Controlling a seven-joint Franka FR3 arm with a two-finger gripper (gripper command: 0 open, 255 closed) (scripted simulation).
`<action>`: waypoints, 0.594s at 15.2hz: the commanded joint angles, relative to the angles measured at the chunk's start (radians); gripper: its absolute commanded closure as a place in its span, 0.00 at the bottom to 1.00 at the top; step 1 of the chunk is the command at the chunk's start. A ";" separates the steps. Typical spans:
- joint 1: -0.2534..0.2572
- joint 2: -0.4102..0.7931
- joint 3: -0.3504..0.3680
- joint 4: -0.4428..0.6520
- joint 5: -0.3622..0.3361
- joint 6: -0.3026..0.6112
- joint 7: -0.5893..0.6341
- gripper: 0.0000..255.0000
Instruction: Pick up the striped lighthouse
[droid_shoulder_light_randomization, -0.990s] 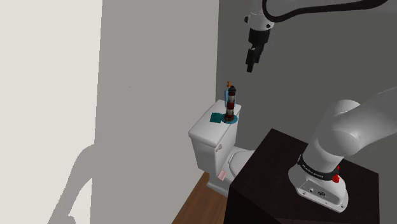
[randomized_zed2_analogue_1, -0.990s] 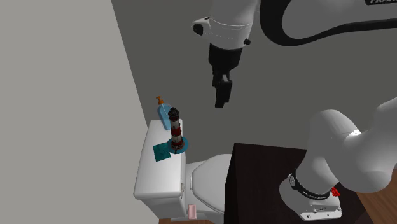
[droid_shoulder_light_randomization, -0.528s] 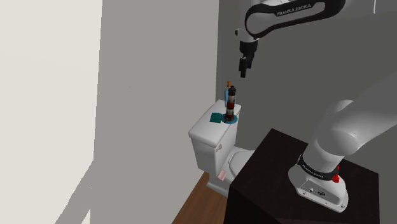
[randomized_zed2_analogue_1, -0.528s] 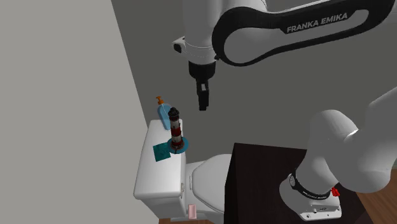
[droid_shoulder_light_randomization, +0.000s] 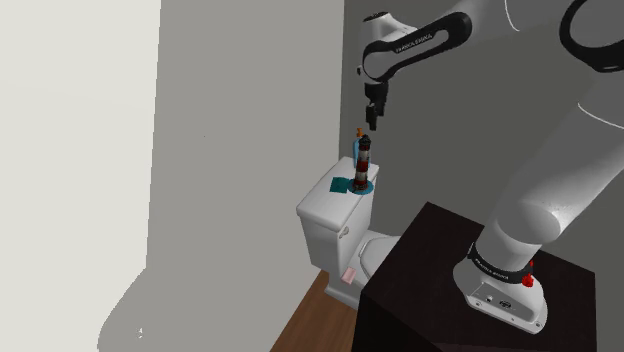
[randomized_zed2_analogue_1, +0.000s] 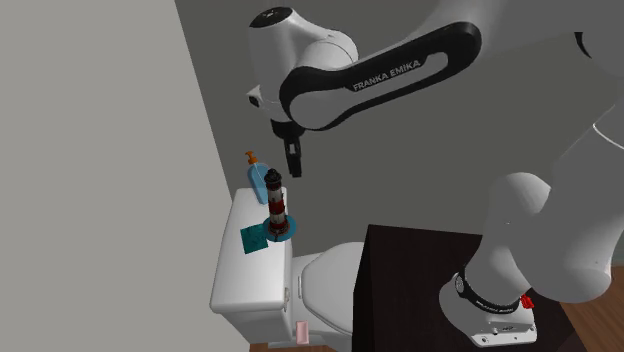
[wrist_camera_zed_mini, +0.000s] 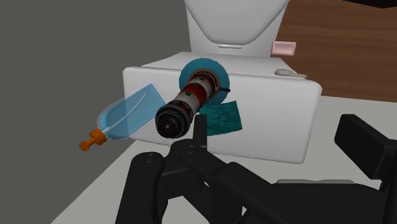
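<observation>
Striped lighthouse (randomized_zed2_analogue_1: 276, 205) stands upright on its round teal base near the wall end of the white toilet tank lid (randomized_zed2_analogue_1: 230, 275). A blue pump bottle (randomized_zed2_analogue_1: 258, 183) is just beside it toward the wall, and a teal square (randomized_zed2_analogue_1: 254, 240) lies at its foot. The gripper (randomized_zed2_analogue_1: 294, 166) hangs above the dark lantern top, clear of it and pointing down, probably so the fingers can drop astride the slim tower without knocking the bottle. In the wrist view the fingers seem spread with nothing between them, though the angle is awkward. No grasp has been made yet.
</observation>
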 joint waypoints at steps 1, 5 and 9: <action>-0.008 0.067 -0.012 0.031 -0.008 0.028 -0.020 0.00; -0.026 0.216 -0.033 0.118 -0.016 0.075 -0.061 0.00; -0.048 0.368 -0.047 0.224 -0.016 0.107 -0.101 0.00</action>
